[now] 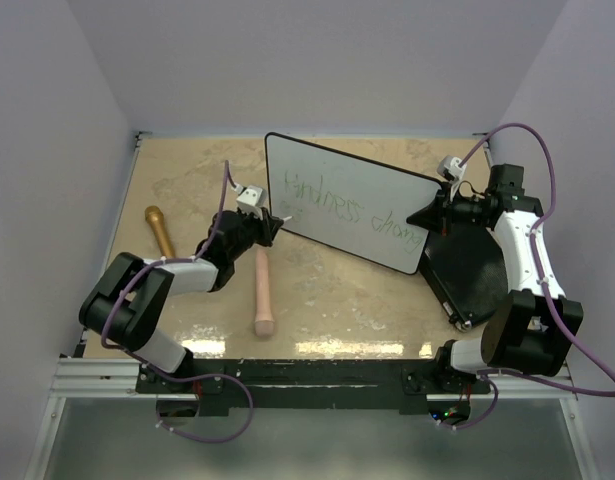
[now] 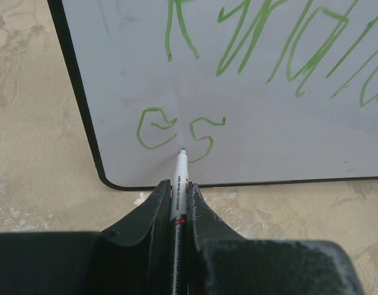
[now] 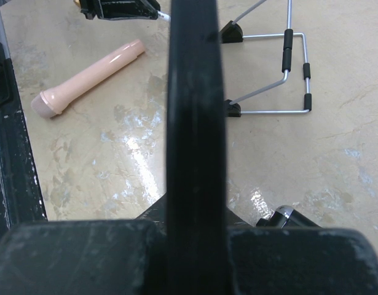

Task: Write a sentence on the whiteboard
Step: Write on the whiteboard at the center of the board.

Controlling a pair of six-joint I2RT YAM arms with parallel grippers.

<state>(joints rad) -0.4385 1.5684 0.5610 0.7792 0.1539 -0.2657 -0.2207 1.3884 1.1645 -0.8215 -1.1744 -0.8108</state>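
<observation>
The whiteboard [image 1: 332,180] stands tilted on the tan table, its black rim [image 3: 195,92] seen edge-on in the right wrist view. The sentence [image 1: 352,212] runs across it in thin green letters, with a second line of two letters [image 2: 176,129] low at the left. My left gripper [image 1: 270,226] [image 2: 177,187] is shut on a white marker [image 2: 179,175], whose tip touches the board beside the last letter, near the lower left corner. My right gripper [image 1: 437,210] [image 3: 195,209] is shut on the board's right edge.
A pink cylinder [image 1: 262,290] [image 3: 90,77] lies in front of the board, and a golden-brown one [image 1: 159,230] lies at the left. A black flat case [image 1: 472,265] lies under the right arm. A wire stand [image 3: 287,43] props up the board from behind.
</observation>
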